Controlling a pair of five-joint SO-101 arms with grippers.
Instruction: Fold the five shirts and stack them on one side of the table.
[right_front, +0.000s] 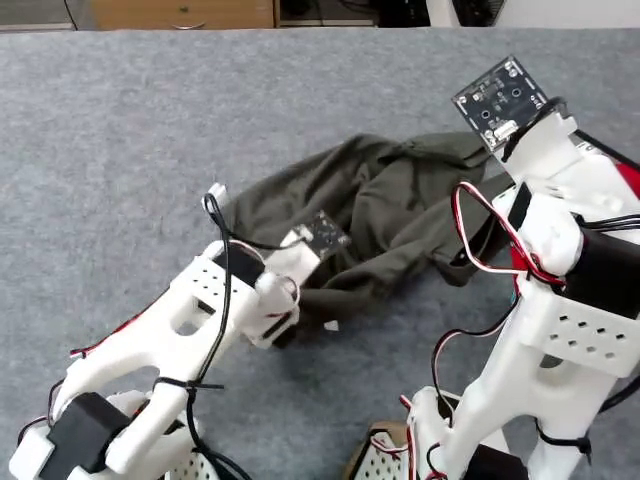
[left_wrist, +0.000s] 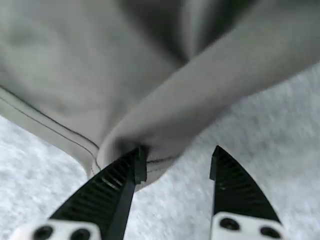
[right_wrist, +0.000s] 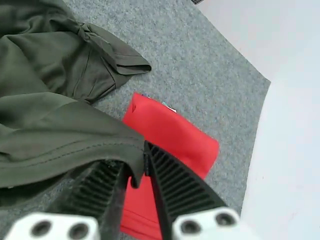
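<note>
A crumpled olive-green shirt (right_front: 380, 210) lies near the middle of the gray-carpeted bench (right_front: 150, 120), bunched into loose folds with one sleeve spread toward the far side. The left arm comes in from the near left corner, and its gripper (left_wrist: 177, 157) is at the shirt's near edge. Its fingers are spread: one fingertip (left_wrist: 136, 162) touches the folded hem of the shirt (left_wrist: 150, 75), while the other sits over bare carpet just beside the cloth. The right arm stands at the right side of the bench. Its gripper (right_wrist: 137, 160) is pressed together on the stitched hem of the green shirt (right_wrist: 50, 125), pinching a fold of cloth between the two fingers. Just beyond that pinch, a red shirt (right_wrist: 170, 135) lies folded flat on the carpet close to the bench's right edge, where a strip of it (right_front: 628, 180) shows behind the right arm.
</note>
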